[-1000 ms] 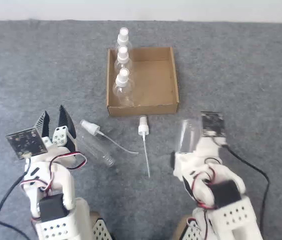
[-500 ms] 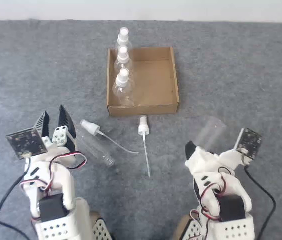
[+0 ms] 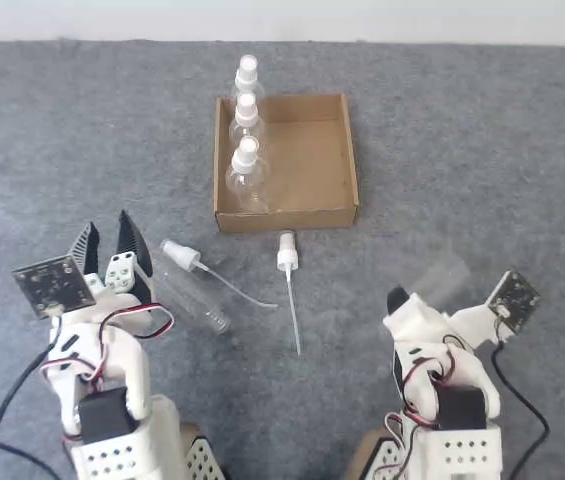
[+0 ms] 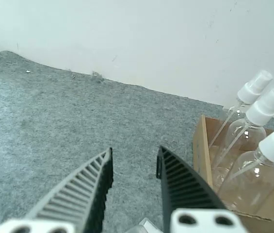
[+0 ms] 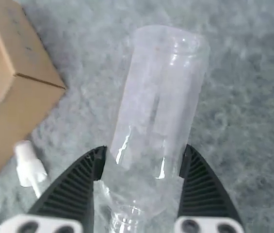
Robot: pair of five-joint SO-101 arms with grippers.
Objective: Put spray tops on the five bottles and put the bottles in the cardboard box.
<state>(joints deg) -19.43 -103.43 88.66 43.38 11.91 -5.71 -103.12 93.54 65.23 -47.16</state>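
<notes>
Looking down over the worktop, I see my right arm's fingers clamped around a clear bottle with no top, held at a slant in front of and to the right of the cardboard box. My left arm's fingers stand wide apart with nothing between them, just beside an uncapped bottle lying on its side. A loose spray top lies just in front of the box, tube pointing toward the arms. Three capped bottles stand in a row along the box's left side.

clear glossy plastic bottle, matt cardboard box, rough grey carpet
</notes>
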